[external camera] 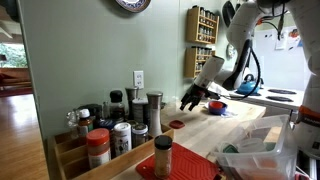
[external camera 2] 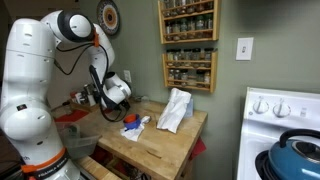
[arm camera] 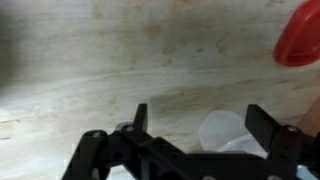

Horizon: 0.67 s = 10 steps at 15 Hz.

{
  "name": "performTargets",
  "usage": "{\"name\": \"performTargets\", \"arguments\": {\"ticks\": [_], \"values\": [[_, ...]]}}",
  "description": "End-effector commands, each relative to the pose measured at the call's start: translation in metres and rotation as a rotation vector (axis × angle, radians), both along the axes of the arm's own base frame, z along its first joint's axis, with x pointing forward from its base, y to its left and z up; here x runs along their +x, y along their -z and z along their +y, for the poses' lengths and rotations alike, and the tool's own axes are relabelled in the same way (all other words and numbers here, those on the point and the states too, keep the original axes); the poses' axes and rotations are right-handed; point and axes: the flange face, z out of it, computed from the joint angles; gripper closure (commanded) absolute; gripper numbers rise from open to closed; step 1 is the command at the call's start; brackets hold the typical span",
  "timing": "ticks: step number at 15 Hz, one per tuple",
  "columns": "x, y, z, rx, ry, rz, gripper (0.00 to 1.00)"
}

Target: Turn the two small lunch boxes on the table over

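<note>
The gripper (arm camera: 195,115) hangs released and empty at the bottom of the wrist view; a pale lunch box (arm camera: 225,135) lies between its fingers, lower right, on the table (arm camera: 120,60); a red object (arm camera: 300,35) sits upper right; judged the approach step; next, lower and pinch a rim.
</note>
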Motion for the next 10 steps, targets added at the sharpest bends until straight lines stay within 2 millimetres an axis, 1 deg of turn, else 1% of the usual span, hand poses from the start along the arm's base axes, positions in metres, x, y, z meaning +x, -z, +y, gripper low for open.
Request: {"name": "performTargets", "arguments": {"ticks": [1, 2, 5, 8, 10], "values": [[0.000, -0.023, -0.005, 0.050, 0.022, -0.030, 0.00], [0.003, -0.030, -0.005, 0.064, 0.023, -0.046, 0.00], [0.012, -0.041, -0.005, 0.085, 0.033, -0.068, 0.00], [0.021, -0.040, 0.004, 0.081, 0.040, -0.072, 0.00], [0.028, -0.043, 0.008, 0.079, 0.053, -0.081, 0.00]]}}
